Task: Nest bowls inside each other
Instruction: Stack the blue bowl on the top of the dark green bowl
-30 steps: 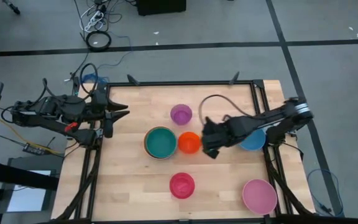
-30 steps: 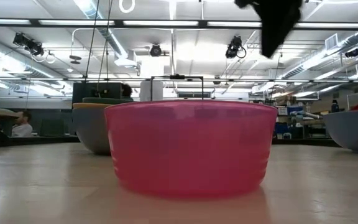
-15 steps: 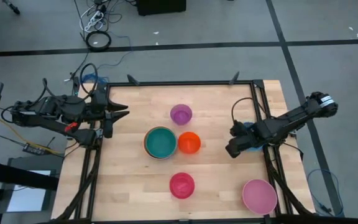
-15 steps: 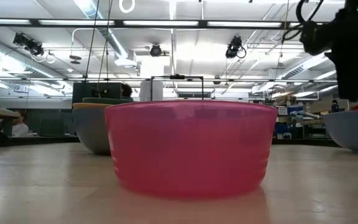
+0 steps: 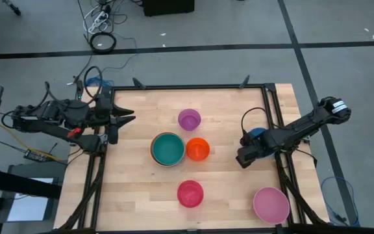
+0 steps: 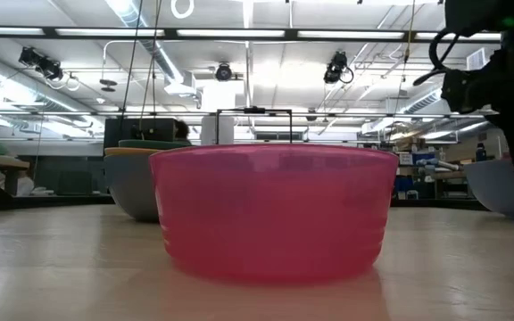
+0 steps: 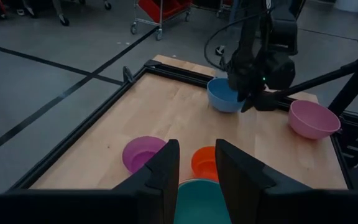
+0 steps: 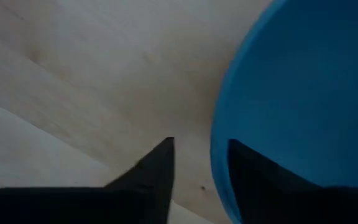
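Observation:
My right gripper (image 5: 244, 158) (image 8: 201, 180) points down over the near-left rim of the blue bowl (image 5: 257, 134) (image 7: 224, 96) at the table's right side. It is open, one finger inside the bowl and one outside. The teal bowl (image 5: 167, 148) sits nested in another bowl at the middle, with the orange bowl (image 5: 197, 149) beside it. The purple bowl (image 5: 189, 119) stands farther back, the magenta-red bowl (image 5: 190, 194) (image 6: 275, 214) near the front, and the pink bowl (image 5: 271, 204) at the near right corner. My left gripper (image 5: 123, 119) (image 7: 196, 162) waits open, raised at the left edge. My right gripper comes from above at the blue bowl's rim (image 8: 217, 155), with one finger (image 8: 250, 177) inside and the other (image 8: 157, 171) outside. Wood shows between the outer finger and the rim. Whether the inner finger touches the wall I cannot tell. The bowl rests on the table.
A black frame (image 5: 268, 104) runs round the wooden table (image 5: 141, 188). Bare wood lies at the near left and between the magenta-red and pink bowls. People sit in the room beyond, in the low view.
My right gripper has gone from beside the orange bowl toward the table's right edge and down, rolling at the wrist. It now stands astride the blue bowl's rim. The bowls at the middle and the left arm have stayed put.

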You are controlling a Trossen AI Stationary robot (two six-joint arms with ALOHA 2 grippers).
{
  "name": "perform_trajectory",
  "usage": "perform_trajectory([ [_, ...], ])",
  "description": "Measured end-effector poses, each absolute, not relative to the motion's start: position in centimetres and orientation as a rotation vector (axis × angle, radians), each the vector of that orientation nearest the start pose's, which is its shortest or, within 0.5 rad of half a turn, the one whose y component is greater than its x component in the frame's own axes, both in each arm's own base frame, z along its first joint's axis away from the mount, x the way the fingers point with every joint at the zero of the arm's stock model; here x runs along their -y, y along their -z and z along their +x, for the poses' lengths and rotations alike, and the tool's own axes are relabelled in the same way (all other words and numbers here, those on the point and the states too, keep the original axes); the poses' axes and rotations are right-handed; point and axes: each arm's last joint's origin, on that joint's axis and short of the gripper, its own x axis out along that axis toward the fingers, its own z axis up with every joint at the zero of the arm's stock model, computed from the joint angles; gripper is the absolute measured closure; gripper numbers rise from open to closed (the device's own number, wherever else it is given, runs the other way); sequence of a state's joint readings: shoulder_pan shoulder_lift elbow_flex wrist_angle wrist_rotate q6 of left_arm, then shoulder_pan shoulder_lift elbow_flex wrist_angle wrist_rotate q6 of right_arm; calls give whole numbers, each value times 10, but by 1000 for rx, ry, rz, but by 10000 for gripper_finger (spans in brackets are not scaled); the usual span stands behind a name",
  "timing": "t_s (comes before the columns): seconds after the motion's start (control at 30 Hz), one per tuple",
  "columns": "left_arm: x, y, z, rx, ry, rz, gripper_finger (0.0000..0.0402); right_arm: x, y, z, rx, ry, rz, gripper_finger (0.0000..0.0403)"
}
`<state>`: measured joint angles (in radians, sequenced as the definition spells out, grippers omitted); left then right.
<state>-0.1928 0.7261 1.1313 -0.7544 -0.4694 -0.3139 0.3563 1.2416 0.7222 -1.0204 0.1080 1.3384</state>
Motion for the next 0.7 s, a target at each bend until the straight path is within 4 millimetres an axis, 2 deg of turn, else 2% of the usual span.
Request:
perform_trajectory([
  [0.13,9,-398,112,-285,-323,-195,289,-60,-186,174,-1316,764,693,364],
  [0.2,9,-398,112,-285,-323,-195,289,-59,-186,176,-1292,749,675,391],
  [0.3,9,-398,112,-285,-323,-195,289,-56,-192,180,-1261,744,646,399],
  [0.4,9,-398,112,-285,-323,-195,289,-53,-208,192,-1190,711,618,401],
  [0.57,9,-398,112,-285,-323,-195,289,-44,-253,218,-1039,648,572,402],
  [0.7,9,-398,112,-285,-323,-195,289,-45,-287,253,-982,566,478,402],
])
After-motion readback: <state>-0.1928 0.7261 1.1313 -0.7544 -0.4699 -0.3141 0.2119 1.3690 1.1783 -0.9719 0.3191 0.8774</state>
